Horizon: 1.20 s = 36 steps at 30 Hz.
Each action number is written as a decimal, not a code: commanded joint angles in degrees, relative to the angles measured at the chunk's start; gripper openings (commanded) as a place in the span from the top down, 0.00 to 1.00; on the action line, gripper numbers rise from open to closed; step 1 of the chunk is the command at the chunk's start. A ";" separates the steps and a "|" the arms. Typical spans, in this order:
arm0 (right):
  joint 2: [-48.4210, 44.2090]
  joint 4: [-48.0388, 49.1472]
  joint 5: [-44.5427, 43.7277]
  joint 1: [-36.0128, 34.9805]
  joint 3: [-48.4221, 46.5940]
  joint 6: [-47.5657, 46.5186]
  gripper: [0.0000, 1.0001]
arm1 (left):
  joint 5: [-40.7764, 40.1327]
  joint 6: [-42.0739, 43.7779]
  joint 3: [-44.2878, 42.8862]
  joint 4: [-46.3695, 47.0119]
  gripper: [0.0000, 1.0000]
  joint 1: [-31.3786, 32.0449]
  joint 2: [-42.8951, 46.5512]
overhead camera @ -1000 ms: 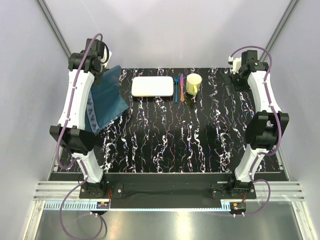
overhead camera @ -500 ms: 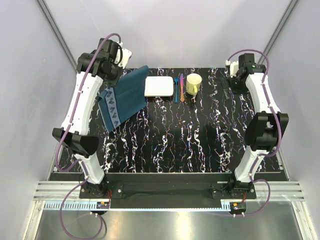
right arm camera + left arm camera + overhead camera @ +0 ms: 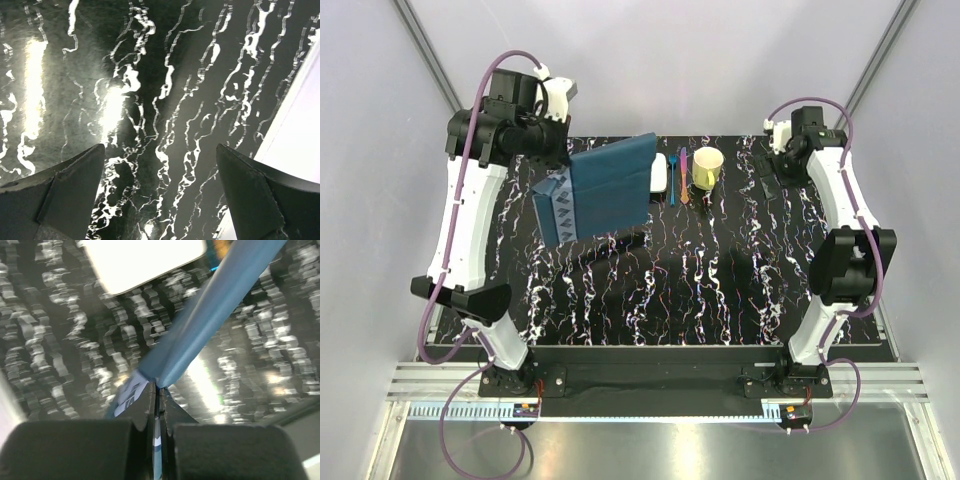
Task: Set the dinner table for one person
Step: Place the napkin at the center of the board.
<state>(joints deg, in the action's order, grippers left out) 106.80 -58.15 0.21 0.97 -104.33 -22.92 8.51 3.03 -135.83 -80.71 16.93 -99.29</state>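
From above, the black surface [image 3: 700, 280] is lying flat under both arms, filling the middle of the view. The left fingers [image 3: 563, 158] are pinching the top edge of a blue cloth [image 3: 605, 190] and holding it up in the air. The cloth is hanging over the far left part of the surface and hiding most of a white plate [image 3: 661, 172]. Some cutlery [image 3: 672, 180] is lying just beside the plate, and a yellow cup [image 3: 708, 166] is standing next to that. The right fingers [image 3: 772, 175] are hanging over the far right corner. In the left wrist view, the fingers [image 3: 142, 412] are squeezing shut on a thin fold of the cloth. In the right wrist view, the fingers [image 3: 60, 190] are standing wide apart, gripping nothing, with only the shiny surface below. The surface is looking hard, heavy and smooth, so I think it is not for lifting, and things put on it may slide. The cloth is looking soft, light and floppy, so an edge or corner is probably the best place to grab.
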 commanded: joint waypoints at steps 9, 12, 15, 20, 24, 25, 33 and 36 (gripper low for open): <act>-6.69 0.85 1.73 -3.08 5.97 -2.30 0.00 | 24.16 -19.72 -0.15 13.29 1.00 0.56 0.23; -7.31 1.11 1.29 -3.26 7.30 -3.01 0.00 | 26.99 -23.58 4.34 14.70 1.00 0.56 0.15; -7.48 0.93 0.93 -3.70 7.30 -2.40 0.00 | 26.47 -25.87 10.04 16.10 1.00 -0.40 -0.03; -8.89 0.76 0.06 -4.31 7.39 -2.13 0.00 | 29.81 -31.15 31.82 27.07 1.00 -6.72 4.88; -10.03 0.58 -1.25 -4.40 8.62 -2.31 0.01 | 25.43 -27.73 41.07 31.40 1.00 -8.40 10.06; -10.12 0.58 -1.52 -4.40 8.97 -2.22 0.00 | 25.33 -27.81 43.61 31.92 1.00 -9.27 10.51; -9.16 0.41 -1.97 -4.58 8.63 -2.04 0.00 | 21.37 -22.37 50.39 31.93 1.00 -13.24 13.15; -8.54 0.41 -2.14 -4.49 7.83 -2.13 0.00 | 20.59 -17.81 53.03 31.84 0.85 -13.41 13.59</act>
<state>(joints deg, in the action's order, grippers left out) 98.98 -58.19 -0.95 -2.96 -94.72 -24.67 29.80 -19.49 -84.05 -53.01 3.97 -87.83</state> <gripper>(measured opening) 0.994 0.061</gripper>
